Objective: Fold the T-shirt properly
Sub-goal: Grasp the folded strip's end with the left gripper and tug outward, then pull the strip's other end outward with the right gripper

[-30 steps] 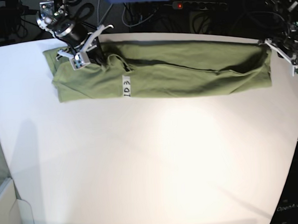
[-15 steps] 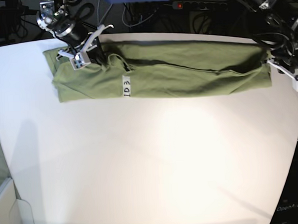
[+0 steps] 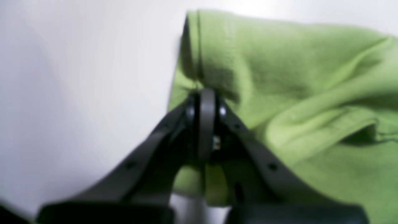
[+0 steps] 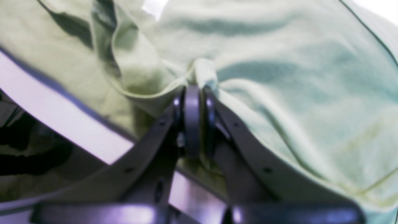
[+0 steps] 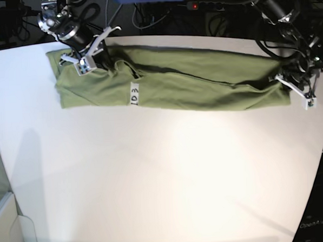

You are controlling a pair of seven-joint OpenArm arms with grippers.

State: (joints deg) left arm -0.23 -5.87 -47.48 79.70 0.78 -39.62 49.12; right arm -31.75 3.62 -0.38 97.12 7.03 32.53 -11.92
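Note:
The olive-green T-shirt (image 5: 203, 81) lies as a long folded band across the far part of the white table (image 5: 170, 175), with its white "ID3" tag (image 5: 133, 94) facing up. My right gripper (image 5: 87, 61) is at the band's left end, shut on a pinched ridge of cloth (image 4: 202, 70); in the right wrist view the right gripper (image 4: 192, 93) has both fingers pressed together. My left gripper (image 5: 296, 89) holds the band's right end. In the left wrist view the left gripper (image 3: 203, 96) is shut on the shirt's hemmed edge (image 3: 194, 46).
Black cables and a power strip (image 5: 209, 5) with a red light lie beyond the table's far edge. The table's curved right edge (image 5: 322, 145) runs close to my left gripper. A pale box (image 5: 10, 226) stands at the lower left corner.
My left gripper has moved toward the front of the table and slightly inward, dragging the shirt's right end so the band now slants. My right gripper has barely shifted.

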